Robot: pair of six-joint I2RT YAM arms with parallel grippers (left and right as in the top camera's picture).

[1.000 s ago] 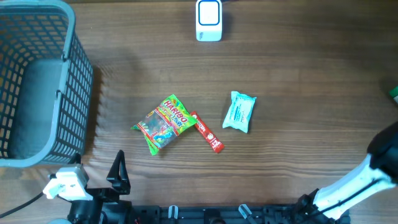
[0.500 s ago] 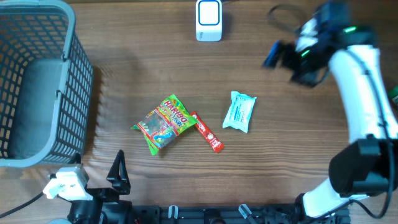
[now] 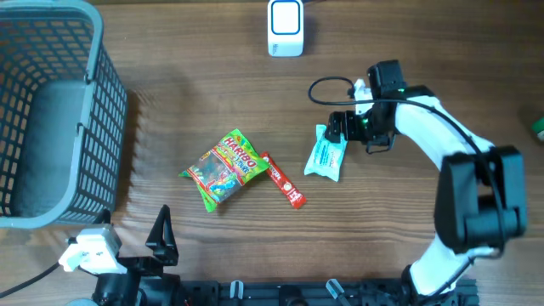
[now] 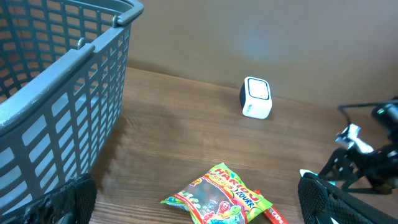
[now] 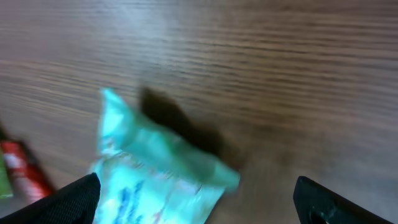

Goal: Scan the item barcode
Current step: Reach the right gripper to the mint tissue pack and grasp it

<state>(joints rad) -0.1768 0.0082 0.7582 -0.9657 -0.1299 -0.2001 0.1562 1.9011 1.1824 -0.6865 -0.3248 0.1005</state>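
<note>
Three items lie mid-table: a green Haribo candy bag [image 3: 223, 167], a red stick pack [image 3: 283, 180] touching it, and a teal packet [image 3: 327, 153] to the right. The white barcode scanner [image 3: 286, 28] stands at the far edge. My right gripper [image 3: 338, 127] hovers open over the teal packet's far end. In the right wrist view, which is blurred, the teal packet [image 5: 155, 180] lies between the spread fingers of the right gripper [image 5: 199, 211]. My left gripper [image 3: 127, 246] rests open at the near left edge. In the left wrist view the Haribo bag [image 4: 221, 196] lies just ahead of it.
A tall grey mesh basket [image 3: 51, 110] fills the left side of the table, and the basket [image 4: 62, 93] looms close in the left wrist view. The right arm [image 3: 442, 144] arches over the right half. A green object [image 3: 538, 127] peeks in at the right edge.
The right arm swung in from the near right edge, passed over the far right of the table, and came down to the teal packet. The left arm and the items have not moved.
</note>
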